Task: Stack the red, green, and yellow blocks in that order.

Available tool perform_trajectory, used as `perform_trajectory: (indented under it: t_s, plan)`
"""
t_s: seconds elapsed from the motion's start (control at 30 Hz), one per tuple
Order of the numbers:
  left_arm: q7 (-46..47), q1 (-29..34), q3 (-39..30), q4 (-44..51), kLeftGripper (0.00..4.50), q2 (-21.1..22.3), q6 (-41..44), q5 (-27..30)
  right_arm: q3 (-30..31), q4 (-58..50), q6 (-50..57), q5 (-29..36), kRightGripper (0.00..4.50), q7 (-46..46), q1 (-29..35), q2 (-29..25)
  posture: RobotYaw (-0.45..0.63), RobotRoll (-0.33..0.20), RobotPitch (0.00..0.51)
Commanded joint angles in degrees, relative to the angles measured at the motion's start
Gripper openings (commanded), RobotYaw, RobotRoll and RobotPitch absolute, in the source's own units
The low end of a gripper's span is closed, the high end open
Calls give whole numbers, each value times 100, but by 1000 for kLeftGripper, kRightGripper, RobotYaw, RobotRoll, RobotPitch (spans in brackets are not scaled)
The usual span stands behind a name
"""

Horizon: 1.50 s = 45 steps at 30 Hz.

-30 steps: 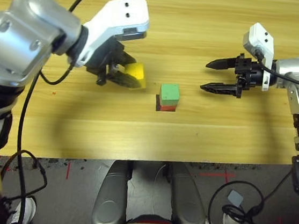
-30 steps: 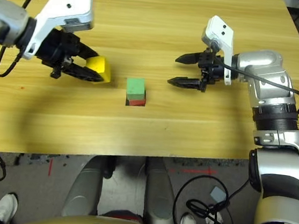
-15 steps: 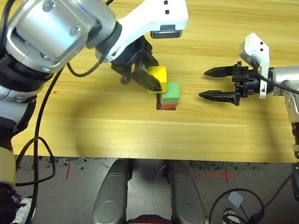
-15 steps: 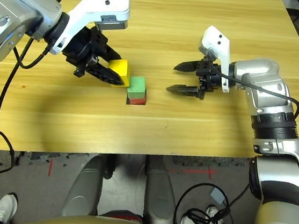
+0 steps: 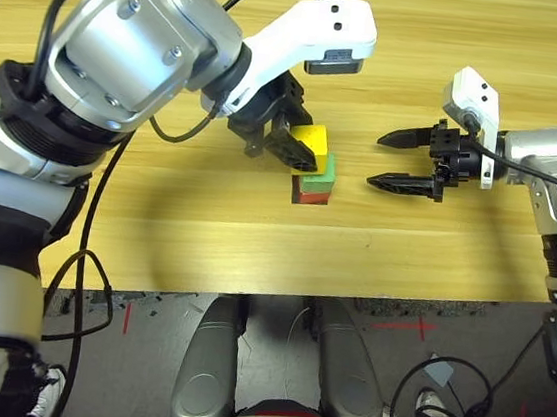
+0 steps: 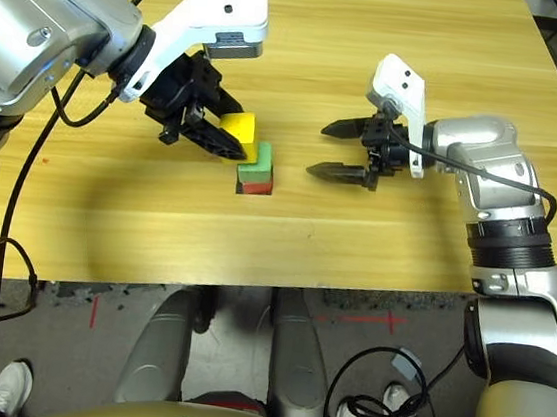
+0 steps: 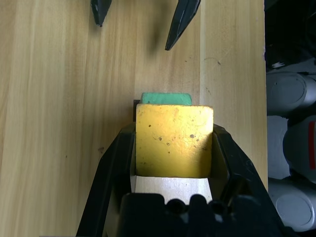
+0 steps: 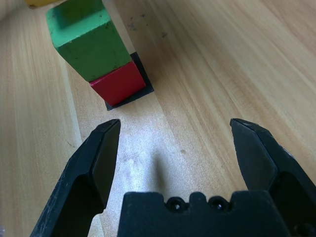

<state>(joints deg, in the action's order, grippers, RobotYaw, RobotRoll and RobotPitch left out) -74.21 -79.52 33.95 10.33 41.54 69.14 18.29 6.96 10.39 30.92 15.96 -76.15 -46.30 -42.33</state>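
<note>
Carried rightward, yellow block (image 5: 313, 139) in left hand (image 5: 287, 147) overhangs green block (image 5: 318, 172).

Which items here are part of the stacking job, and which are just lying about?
Part of the job:
- red block, bottom of the stack
- green block, sitting on the red block
- yellow block, held in the left gripper beside the stack's top

Not part of it:
- flat black patch under the red block
- wooden table
- right gripper, open, empty, beside the stack
</note>
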Motion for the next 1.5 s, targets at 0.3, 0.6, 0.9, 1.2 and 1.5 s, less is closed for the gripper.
perform_trajectory:
  t_s: [0.3, 0.6, 0.9, 1.2, 1.5]
  plan:
    - [-35, -16, 185, 48, 2058, -79, -177, 12, -125, -379, 141, 180, 4500, 113, 273, -147, 49, 27, 328]
    - [44, -33, 208, -70, 2058, -159, -246, -33, -112, -415, 181, 247, 4500, 162, 309, -171, 48, 29, 335]
    - [36, -10, 277, -83, 2058, -105, -320, -89, -105, -425, 184, 264, 4500, 194, 329, -164, 45, 32, 340]
    - [13, -7, 238, 33, 4484, -87, 8, 95, -98, -427, 181, 300, 4500, 224, 343, -187, 57, 32, 337]
    - [-89, 259, -633, 132, 4484, 297, 313, 724, -266, -55, -88, 467, 4500, -81, 200, -215, 94, 30, 321]
